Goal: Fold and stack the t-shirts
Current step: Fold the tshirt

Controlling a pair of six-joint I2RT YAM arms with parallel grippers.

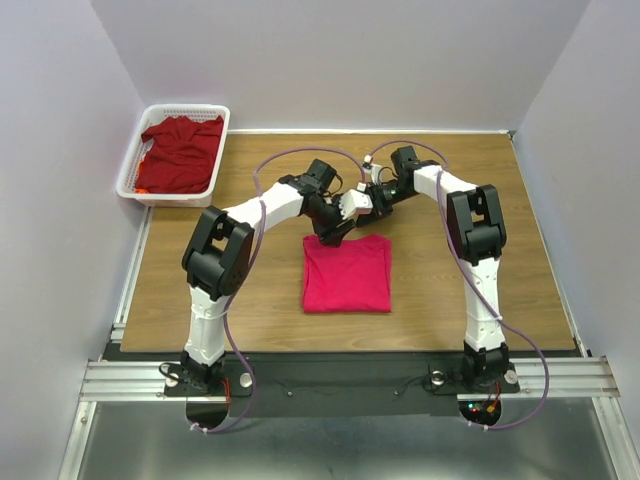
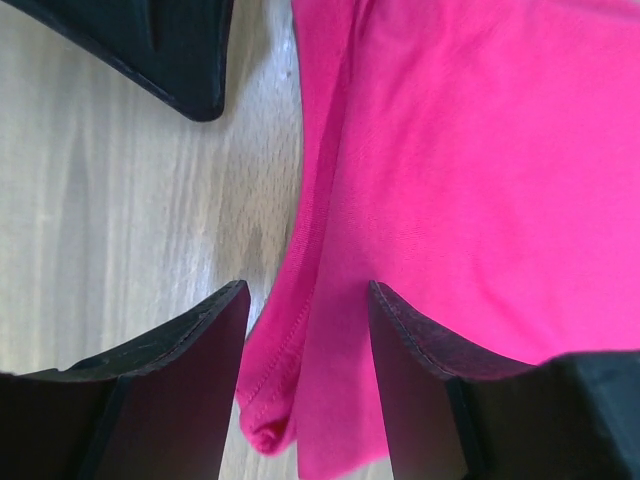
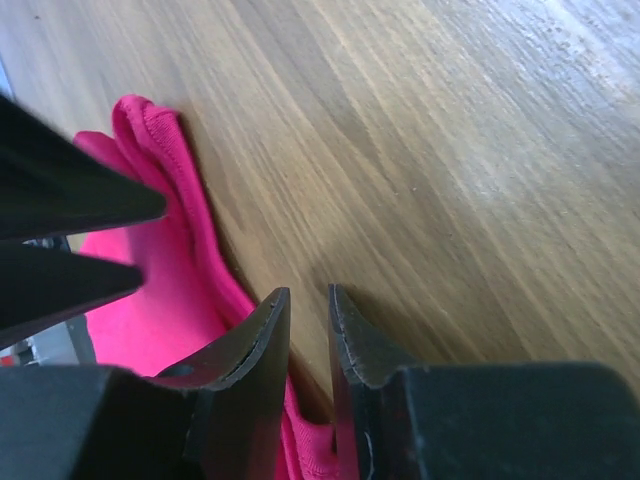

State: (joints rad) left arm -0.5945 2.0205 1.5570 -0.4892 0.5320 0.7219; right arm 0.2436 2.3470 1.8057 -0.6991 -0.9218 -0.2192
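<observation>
The bright pinkish-red t-shirt (image 1: 346, 273) lies folded into a rectangle in the middle of the table. My left gripper (image 1: 328, 238) is at its far edge. In the left wrist view it (image 2: 308, 290) stands open, straddling the shirt's (image 2: 470, 180) hemmed edge, and the cloth lies loose between the fingers. My right gripper (image 1: 347, 215) hovers just beyond that same far edge. Its fingers (image 3: 308, 292) are open by a narrow gap with bare wood showing through, beside the shirt's (image 3: 150, 320) folded rim. A darker maroon t-shirt (image 1: 180, 152) lies crumpled in the basket.
The white mesh basket (image 1: 128, 172) sits at the table's far left corner. Both arms arch over the table's far half, their wrists nearly touching. Grey walls close in the back and both sides.
</observation>
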